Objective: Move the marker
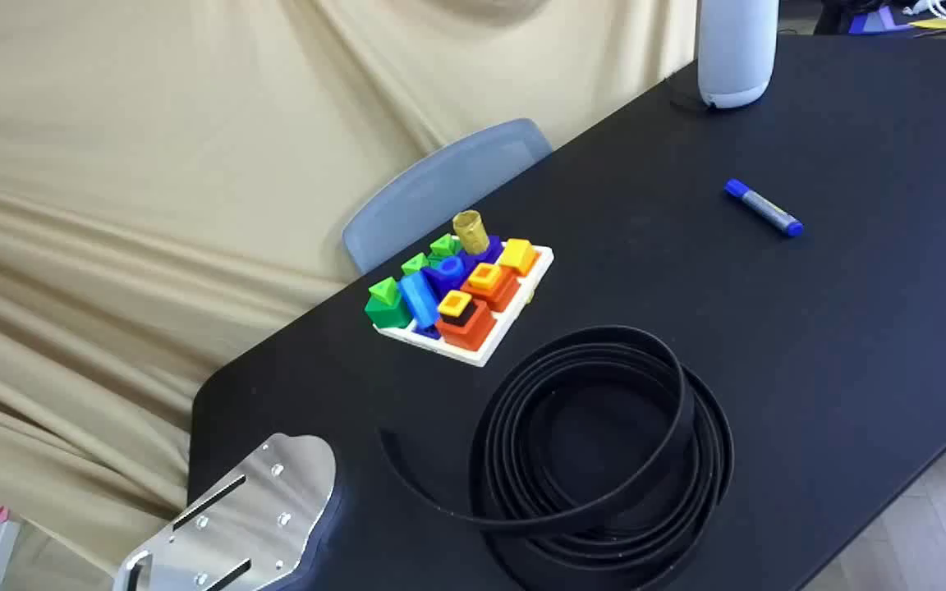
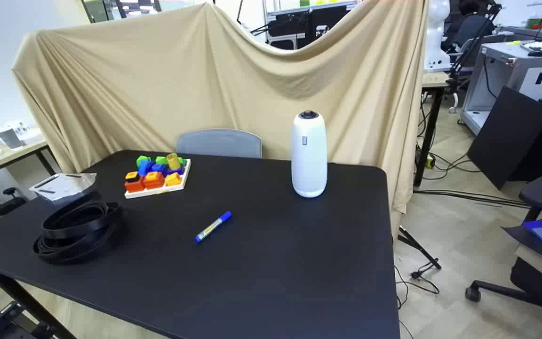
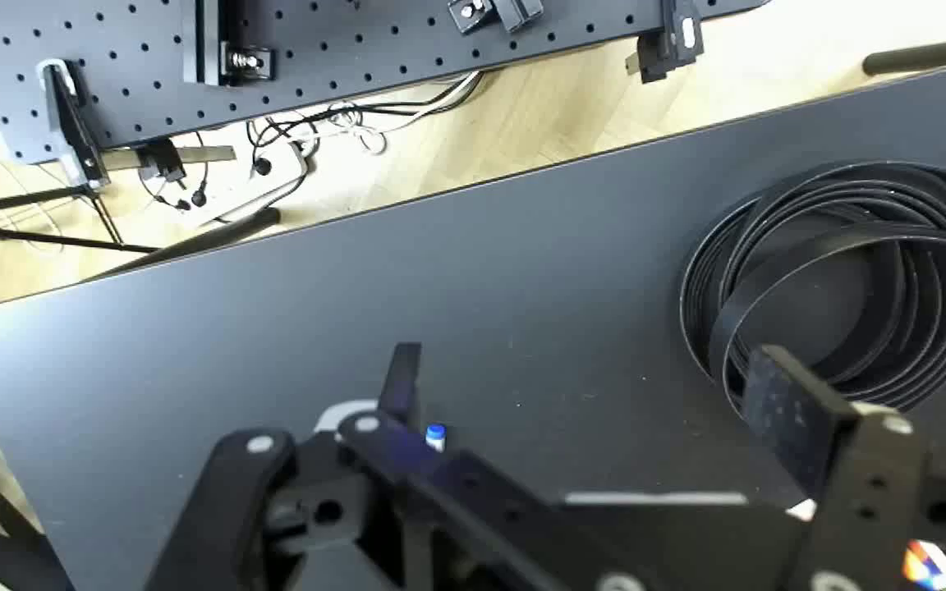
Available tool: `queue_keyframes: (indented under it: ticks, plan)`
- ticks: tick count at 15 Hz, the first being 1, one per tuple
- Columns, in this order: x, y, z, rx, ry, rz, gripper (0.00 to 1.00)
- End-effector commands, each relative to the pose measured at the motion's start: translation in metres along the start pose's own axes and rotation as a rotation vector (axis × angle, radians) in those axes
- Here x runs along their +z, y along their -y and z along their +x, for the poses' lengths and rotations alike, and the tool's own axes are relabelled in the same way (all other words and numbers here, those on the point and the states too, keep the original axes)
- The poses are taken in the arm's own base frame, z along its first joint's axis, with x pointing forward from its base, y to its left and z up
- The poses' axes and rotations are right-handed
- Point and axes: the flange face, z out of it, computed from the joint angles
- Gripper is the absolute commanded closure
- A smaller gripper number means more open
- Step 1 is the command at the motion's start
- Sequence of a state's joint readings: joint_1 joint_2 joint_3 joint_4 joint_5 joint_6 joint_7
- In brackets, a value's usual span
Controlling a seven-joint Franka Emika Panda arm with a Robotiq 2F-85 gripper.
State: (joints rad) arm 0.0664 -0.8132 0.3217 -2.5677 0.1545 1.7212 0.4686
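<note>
Gripper (image 3: 592, 390): hanging above the black table (image 3: 481, 271), its fingers (image 3: 793, 423) standing wide apart.
Blue marker (image 3: 435, 437): lying on the table, just beside one finger in the wrist view, the gripper hiding all but one end.
Coiled strap (image 3: 851, 236): lying past the opposite finger, which is partly covering it.
Toy blocks (image 3: 920, 565): showing only a blurred coloured patch behind the gripper.
Room: floor (image 3: 539, 107) and a perforated board (image 3: 342, 45) showing ahead of the fingertips.
</note>
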Motion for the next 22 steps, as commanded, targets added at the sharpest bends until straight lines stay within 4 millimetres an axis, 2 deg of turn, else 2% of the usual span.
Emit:
queue_keyframes:
  ticks: [1, 9, 11, 14, 15, 17, 20, 22]
  plan:
    - [0.000, 0.000, 0.000, 0.000, 0.001, -0.001, 0.00]
    - [-0.002, -0.037, 0.017, 0.015, -0.103, -0.036, 0.00]
    - [-0.003, -0.063, 0.026, 0.064, -0.137, -0.026, 0.00]
    - [-0.010, -0.115, 0.054, 0.170, -0.178, 0.018, 0.00]
    - [-0.007, -0.092, 0.049, 0.119, -0.152, -0.002, 0.00]
    - [-0.008, -0.116, 0.057, 0.160, -0.157, 0.023, 0.00]
    - [-0.008, -0.118, 0.060, 0.155, -0.195, 0.012, 0.00]
    - [-0.007, -0.131, 0.075, 0.127, -0.238, 0.038, 0.00]
